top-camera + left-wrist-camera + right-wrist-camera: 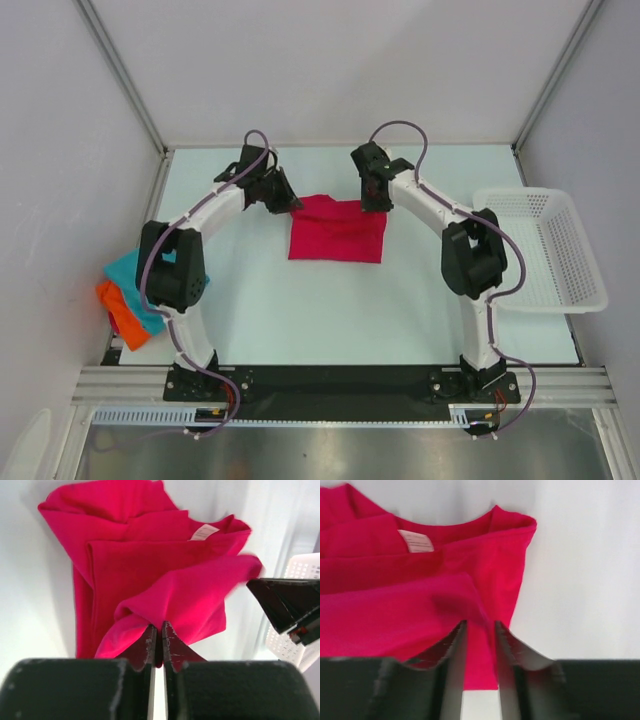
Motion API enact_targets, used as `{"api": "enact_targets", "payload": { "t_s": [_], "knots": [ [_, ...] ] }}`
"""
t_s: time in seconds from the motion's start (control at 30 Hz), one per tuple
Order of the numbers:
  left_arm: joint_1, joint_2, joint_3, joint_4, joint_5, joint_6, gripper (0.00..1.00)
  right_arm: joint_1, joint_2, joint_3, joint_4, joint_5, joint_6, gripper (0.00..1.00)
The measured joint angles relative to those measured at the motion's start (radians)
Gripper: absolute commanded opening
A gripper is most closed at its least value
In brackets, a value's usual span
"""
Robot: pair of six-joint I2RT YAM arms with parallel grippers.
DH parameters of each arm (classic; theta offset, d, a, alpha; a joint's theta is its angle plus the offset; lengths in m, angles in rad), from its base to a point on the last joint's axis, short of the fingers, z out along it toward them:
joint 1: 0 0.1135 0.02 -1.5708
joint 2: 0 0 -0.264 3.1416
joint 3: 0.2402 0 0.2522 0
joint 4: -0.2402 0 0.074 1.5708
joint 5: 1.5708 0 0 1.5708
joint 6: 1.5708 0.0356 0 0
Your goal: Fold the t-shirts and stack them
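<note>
The crimson-pink t-shirt [336, 230] lies folded at the table's middle, its neck label [415, 541] showing. My left gripper [290, 203] is at the shirt's far left corner, shut on a lifted fold of the cloth [159, 626]. At the far right corner is my right gripper [375, 205]. Its jaws stand apart, and a strip of the shirt's edge [480, 624] runs loose between them. A teal-blue t-shirt [125, 268] and an orange t-shirt [122, 312] lie bunched together at the table's left edge, beside the left arm.
A white mesh basket [590, 270] stands at the table's right edge, beyond the right arm. It also shows in the left wrist view as the basket [300, 570] behind the other gripper's fingers [285, 605]. White walls close in the table.
</note>
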Motion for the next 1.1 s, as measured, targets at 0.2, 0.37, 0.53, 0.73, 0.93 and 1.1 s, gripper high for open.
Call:
{"api": "enact_targets", "payload": {
  "t_s": [0.2,0.37,0.53,0.73,0.93,1.1],
  "knots": [
    [0.004,0.046,0.0,-0.02,0.01,0.021,0.82,-0.025,0.071,0.029,-0.046,-0.005,-0.031,0.49],
    [0.005,0.044,-0.001,-0.026,0.003,0.028,0.91,-0.021,0.032,0.018,-0.045,0.003,-0.033,0.5],
    [0.008,0.007,-0.014,-0.036,-0.008,0.028,0.92,0.015,-0.06,-0.003,-0.045,0.014,-0.032,0.52],
    [0.009,-0.051,-0.078,-0.002,-0.006,0.028,0.92,0.071,-0.098,0.008,-0.029,0.013,-0.029,0.52],
    [0.009,-0.09,-0.235,0.027,-0.002,0.027,0.91,0.103,0.028,0.149,-0.058,0.0,-0.031,0.52],
    [-0.003,-0.256,-0.453,0.073,0.0,0.006,0.91,0.121,0.182,0.359,-0.097,-0.008,-0.034,0.52]
  ]
}}
